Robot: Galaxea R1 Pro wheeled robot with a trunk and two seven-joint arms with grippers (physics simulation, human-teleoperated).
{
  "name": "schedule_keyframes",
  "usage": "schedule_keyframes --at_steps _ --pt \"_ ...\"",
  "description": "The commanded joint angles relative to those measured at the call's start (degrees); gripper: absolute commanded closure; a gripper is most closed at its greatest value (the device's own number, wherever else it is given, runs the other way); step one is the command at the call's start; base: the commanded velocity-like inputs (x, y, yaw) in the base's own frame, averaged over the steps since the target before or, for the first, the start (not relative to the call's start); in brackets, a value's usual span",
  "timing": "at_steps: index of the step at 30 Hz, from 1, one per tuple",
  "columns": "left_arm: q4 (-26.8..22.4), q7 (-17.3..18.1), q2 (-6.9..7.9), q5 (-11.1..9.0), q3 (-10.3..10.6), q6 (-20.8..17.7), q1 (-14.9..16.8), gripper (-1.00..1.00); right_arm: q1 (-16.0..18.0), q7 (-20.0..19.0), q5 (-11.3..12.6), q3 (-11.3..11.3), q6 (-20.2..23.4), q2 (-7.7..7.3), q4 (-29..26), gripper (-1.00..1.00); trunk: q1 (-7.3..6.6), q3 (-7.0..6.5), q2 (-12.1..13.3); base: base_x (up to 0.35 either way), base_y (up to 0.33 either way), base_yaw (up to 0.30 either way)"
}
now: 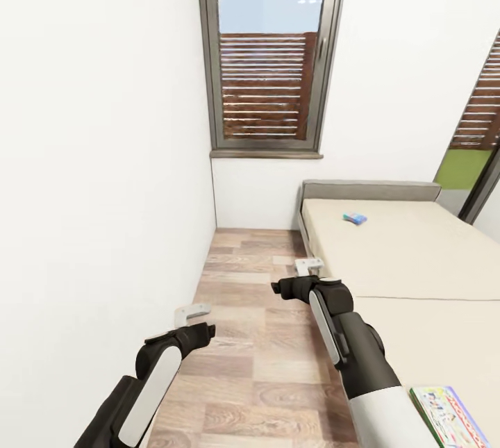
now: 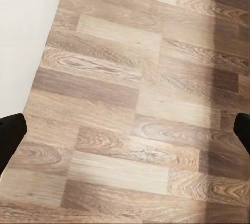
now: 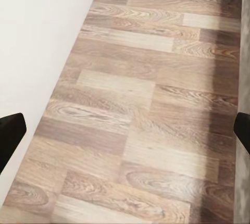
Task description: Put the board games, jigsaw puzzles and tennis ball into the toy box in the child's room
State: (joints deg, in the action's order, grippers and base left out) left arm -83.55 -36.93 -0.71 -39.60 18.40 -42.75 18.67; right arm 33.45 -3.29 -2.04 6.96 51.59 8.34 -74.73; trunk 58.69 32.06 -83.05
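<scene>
On the beige bed (image 1: pixel 417 274) lie two board games: a small blue box (image 1: pixel 354 218) near the headboard, and a flat colourful box (image 1: pixel 446 417) at the near right corner. My left gripper (image 1: pixel 192 312) hangs open over the wood floor beside the white wall. My right gripper (image 1: pixel 308 267) is open too, close to the bed's left edge and well short of the blue box. In both wrist views the dark fingertips (image 2: pixel 10 135) (image 3: pixel 10 135) stand wide apart with only floor between them. The table, toy box, jigsaw puzzles and tennis ball are out of view.
A narrow strip of wood-plank floor (image 1: pixel 257 337) runs between the white wall (image 1: pixel 97 191) on the left and the bed on the right. A tall window (image 1: pixel 267 52) closes the far end. A grey headboard (image 1: pixel 368 190) stands against the far wall.
</scene>
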Motion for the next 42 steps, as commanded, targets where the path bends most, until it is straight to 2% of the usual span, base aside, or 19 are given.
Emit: schedule_keyframes --at_steps 1,8,18,42 --pt "-0.1 -0.6 0.01 -0.6 0.0 -0.1 0.0 -1.00 0.0 -0.3 -0.2 0.0 0.3 0.01 -0.1 -1.00 0.03 0.06 0.0 0.342 0.018 0.000" --pt "-0.1 -0.7 0.00 -0.6 0.2 0.0 0.1 -1.00 0.0 -0.3 -0.3 -0.1 0.3 -0.04 -0.1 -1.00 0.03 0.06 0.0 0.314 0.120 0.000" --pt "-0.1 -0.5 -0.07 -0.7 0.1 -0.1 0.0 -1.00 0.0 -0.2 -0.3 -0.1 0.3 -0.09 -0.7 -1.00 0.03 0.06 0.0 0.167 0.033 -0.092" --pt "-0.1 -0.1 0.01 -0.7 0.1 -0.1 0.1 -1.00 -0.1 0.0 -0.4 -0.1 0.2 -0.05 -4.1 -1.00 0.03 0.06 0.0 0.337 0.001 -0.005"
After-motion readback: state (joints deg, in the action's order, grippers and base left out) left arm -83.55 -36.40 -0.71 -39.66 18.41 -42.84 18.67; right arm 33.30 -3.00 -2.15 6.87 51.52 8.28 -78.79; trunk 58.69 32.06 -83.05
